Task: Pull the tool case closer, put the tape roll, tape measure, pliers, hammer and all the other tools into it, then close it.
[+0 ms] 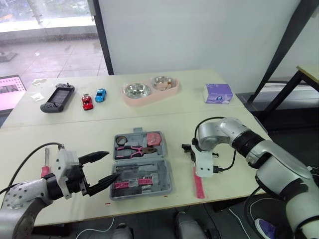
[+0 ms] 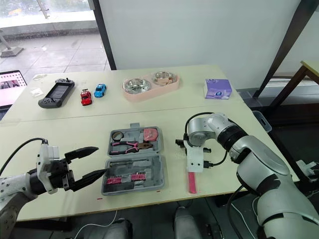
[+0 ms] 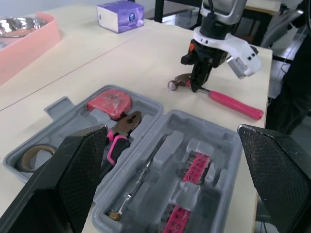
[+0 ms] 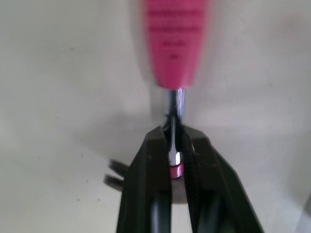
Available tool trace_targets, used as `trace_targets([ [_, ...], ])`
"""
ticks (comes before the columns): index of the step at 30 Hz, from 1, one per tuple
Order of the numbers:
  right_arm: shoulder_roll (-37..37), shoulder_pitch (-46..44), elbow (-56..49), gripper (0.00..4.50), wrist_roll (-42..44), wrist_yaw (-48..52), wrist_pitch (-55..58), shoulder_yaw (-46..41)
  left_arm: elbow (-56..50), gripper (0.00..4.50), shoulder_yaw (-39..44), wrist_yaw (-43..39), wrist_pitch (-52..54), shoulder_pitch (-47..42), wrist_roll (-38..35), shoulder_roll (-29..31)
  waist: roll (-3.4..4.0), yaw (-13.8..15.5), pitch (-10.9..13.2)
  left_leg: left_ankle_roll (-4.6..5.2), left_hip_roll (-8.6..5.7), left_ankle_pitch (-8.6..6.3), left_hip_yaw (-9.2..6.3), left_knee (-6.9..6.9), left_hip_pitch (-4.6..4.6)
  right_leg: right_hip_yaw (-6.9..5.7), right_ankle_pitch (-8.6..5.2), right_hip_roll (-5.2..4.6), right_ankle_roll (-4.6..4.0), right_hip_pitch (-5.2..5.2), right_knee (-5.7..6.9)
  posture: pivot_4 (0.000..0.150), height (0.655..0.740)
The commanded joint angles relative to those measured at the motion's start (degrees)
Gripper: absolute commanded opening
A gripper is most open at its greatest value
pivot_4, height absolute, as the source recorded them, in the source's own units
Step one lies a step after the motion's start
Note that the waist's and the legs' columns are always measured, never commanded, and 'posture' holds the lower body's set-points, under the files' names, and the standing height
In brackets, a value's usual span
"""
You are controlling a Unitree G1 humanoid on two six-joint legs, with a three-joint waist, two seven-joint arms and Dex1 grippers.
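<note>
Pale table [image 1: 149, 112] before a white wall and a window.

1. Tool case [image 1: 167, 172]: grey, lid laid open flat, near the table's front edge.
   - Half farther from the robot: tape roll [image 1: 120, 140], pliers [image 1: 133, 151] with pink grips, and red tape measure [image 1: 154, 138], each in its own recess.
   - Nearer half: pink bit holders [image 1: 132, 183] and a thin metal shaft [image 3: 141, 177] in the moulded slots.
2. Hammer [image 1: 199, 184]: pink handle, lying on the table just right of the case, outside it.
3. Right gripper [image 4: 174, 136]: right of the case, fingers clamped on the hammer's steel shaft between head and handle.
4. Left gripper [image 1: 113, 164]: just left of the case's nearer half, fingers spread wide, holding nothing.
5. Beyond the case: pink feeding tray [image 1: 149, 98] holding two steel bowls [image 1: 137, 90].
6. Beyond the case, to its left: red toy car [image 1: 87, 102], blue toy car [image 1: 100, 94], dark game console [image 1: 57, 97].
7. Beyond the case, to its right: purple tissue box [image 1: 218, 93].
</note>
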Motion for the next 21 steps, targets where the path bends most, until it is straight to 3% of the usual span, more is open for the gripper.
trace_targets([
  [1,-0.14,-0.12,1.44,0.04,1.72,-1.20,-1.79,-0.72,-1.56,4.50,0.32,0.82,0.34,-0.95,-0.79,0.22,0.01,-0.02,0.01,0.00,0.00,0.00,0.00,0.00,0.00,0.00,0.00,0.00,0.00,0.00,0.00,0.150,0.7387],
  [2,-0.53,-0.44,1.60,0.04,4.09,-0.07,-2.10,-1.71,-1.54,4.50,0.19,0.95,0.45,-1.17,-0.76,0.23,0.02,-0.05,0.01,0.00,0.00,0.00,0.00,0.00,0.00,0.00,0.00,0.00,0.00,0.00,0.00,0.150,0.7387],
  [6,-4.66,1.10,-4.60,0.04,32.93,19.20,7.93,-8.60,-1.25,4.50,0.16,1.31,0.75,-1.77,-0.65,0.15,0.29,0.08,0.21,0.00,0.00,0.00,0.00,-0.04,-0.09,0.00,0.05,0.00,-0.09,-0.04,-0.01,0.150,0.7387],
  [9,-8.64,4.46,-18.57,0.04,50.20,33.14,38.99,-17.48,-1.53,4.50,0.59,1.46,0.76,-1.25,-0.72,-0.08,0.45,0.24,0.33,0.01,0.00,0.00,-0.02,-0.05,-0.13,0.01,0.06,0.00,-0.10,-0.04,-0.01,0.150,0.7387],
  [13,-11.14,6.01,-30.12,0.04,54.06,35.31,67.36,-22.23,-1.57,4.50,0.65,1.64,0.64,-0.92,-0.59,-0.21,0.55,0.24,0.39,0.01,0.00,-0.01,-0.04,-0.05,-0.11,0.00,0.04,0.01,-0.07,-0.09,0.04,0.150,0.7387],
  [16,-12.46,7.06,-35.58,0.04,56.29,35.06,96.36,-23.79,-1.67,4.50,0.48,1.82,0.69,-0.94,-0.61,-0.26,0.54,0.26,0.38,-0.01,0.00,-0.01,-0.03,0.00,-0.12,0.01,-0.06,0.01,0.10,-0.18,0.03,0.150,0.7387],
  [18,-12.34,8.98,-38.88,0.04,58.83,32.25,115.88,-24.91,-0.70,4.50,-0.29,1.80,0.73,-1.64,-0.08,-0.15,0.53,0.36,0.37,-0.02,-0.01,-0.02,-0.02,0.04,-0.19,0.01,-0.04,0.00,0.06,-0.25,0.03,0.150,0.7387],
  [21,-9.45,11.02,-42.03,0.04,61.27,24.61,136.66,-28.31,0.02,4.50,-1.32,1.61,0.45,-2.13,0.50,-0.35,0.51,0.58,0.36,-0.02,-0.01,-0.02,0.00,0.05,-0.35,0.02,-0.03,0.00,0.05,-0.42,0.02,0.150,0.7387],
])
